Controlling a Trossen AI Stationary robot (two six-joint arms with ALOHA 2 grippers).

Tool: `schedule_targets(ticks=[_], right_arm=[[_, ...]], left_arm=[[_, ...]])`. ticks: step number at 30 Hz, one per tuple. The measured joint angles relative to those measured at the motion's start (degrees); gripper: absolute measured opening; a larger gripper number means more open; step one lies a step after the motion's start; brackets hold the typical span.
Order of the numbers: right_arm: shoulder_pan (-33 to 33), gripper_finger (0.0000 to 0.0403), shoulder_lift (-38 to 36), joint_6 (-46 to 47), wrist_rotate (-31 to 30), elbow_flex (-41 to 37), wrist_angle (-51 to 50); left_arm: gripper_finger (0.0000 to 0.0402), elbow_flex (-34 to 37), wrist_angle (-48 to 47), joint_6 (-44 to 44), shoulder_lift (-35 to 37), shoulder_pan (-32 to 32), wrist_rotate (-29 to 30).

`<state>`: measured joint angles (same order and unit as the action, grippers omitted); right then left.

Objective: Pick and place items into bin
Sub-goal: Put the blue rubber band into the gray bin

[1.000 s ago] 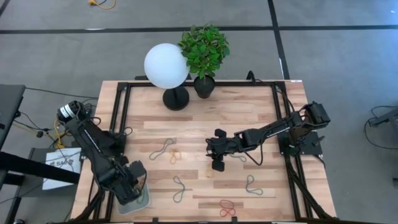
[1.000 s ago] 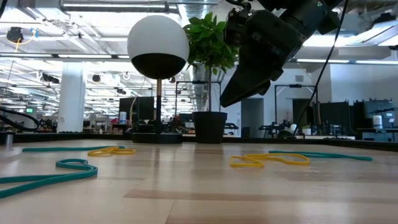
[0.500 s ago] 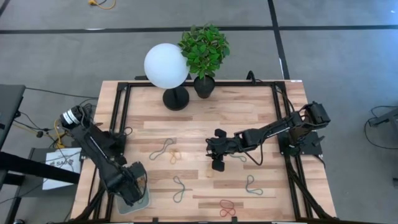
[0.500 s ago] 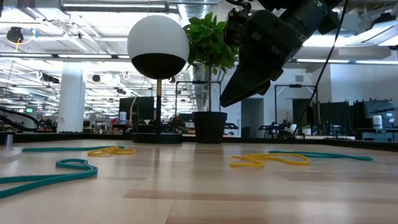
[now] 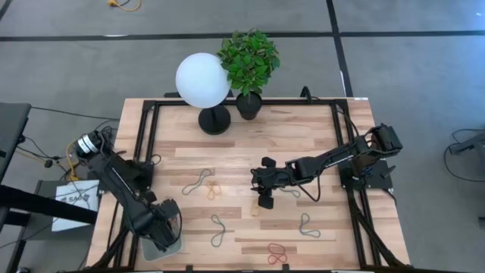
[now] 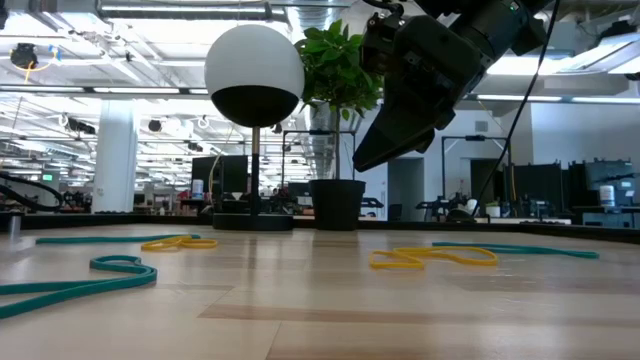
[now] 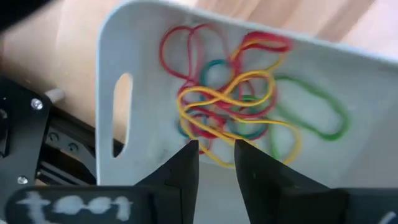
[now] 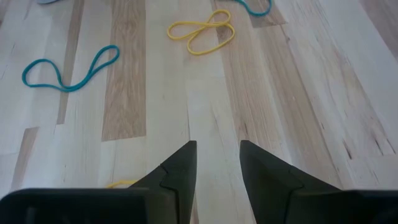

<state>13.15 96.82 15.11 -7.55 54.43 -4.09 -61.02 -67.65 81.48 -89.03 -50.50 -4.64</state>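
Note:
The bin (image 7: 124, 62), a pale tray, sits at the table's near left corner (image 5: 173, 249). Several red, yellow, green and teal rubber bands (image 7: 236, 106) lie heaped in it. My left gripper (image 7: 214, 152) points down just over the heap, open. More bands lie flat on the wood: a dark green one (image 5: 198, 180), a yellow one (image 5: 213, 189), teal ones (image 5: 219, 227) (image 5: 307, 225) and a red one (image 5: 276, 252). My right gripper (image 5: 265, 199) hangs open above the table's middle, slanting down, with bare wood between its fingers (image 8: 217, 152).
A white globe lamp (image 5: 202, 80) and a potted plant (image 5: 248, 61) stand at the table's far edge. Black frame rails (image 5: 148, 144) run along the table's sides. In the right wrist view, a yellow band (image 8: 202, 30) and a teal band (image 8: 71, 70) lie ahead of the fingers.
My left arm has leaned a little toward the table's near edge and sunk lower over the bin. The right arm has kept still.

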Motion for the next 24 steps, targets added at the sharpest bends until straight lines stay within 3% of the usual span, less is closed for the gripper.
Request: schedule_targets(ticks=[5,7,11,14,17,19,24], right_arm=[[0.0,0.0118,-0.2,0.0,0.1,0.0,-0.2],[0.0,0.0118,-0.2,0.0,0.2,0.0,-0.2],[0.0,0.0118,-0.3,0.0,0.2,0.0,-3.3],[0.0,0.0118,-2.0,2.0,0.3,0.0,-9.6],[0.0,0.0118,-4.1,8.1,0.3,0.0,-18.6],[0.0,0.0118,-5.5,12.7,0.1,0.0,-23.9],[0.4,0.0118,-6.6,21.5,0.1,0.0,-36.3]], left_arm=[[0.0094,-7.2,-4.7,-5.3,0.1,0.9,-0.2],[0.0094,-11.6,-10.0,-7.2,0.1,1.1,2.4],[0.0094,-19.7,-21.5,-11.8,0.1,1.4,15.7],[0.0094,-23.0,-22.2,-20.2,0.9,1.6,28.6],[0.0094,-24.6,-22.7,-31.1,2.3,2.4,37.9],[0.0094,-24.8,-22.3,-35.5,3.3,3.8,41.2],[0.0094,-24.2,-22.5,-43.1,8.8,8.9,42.3]])
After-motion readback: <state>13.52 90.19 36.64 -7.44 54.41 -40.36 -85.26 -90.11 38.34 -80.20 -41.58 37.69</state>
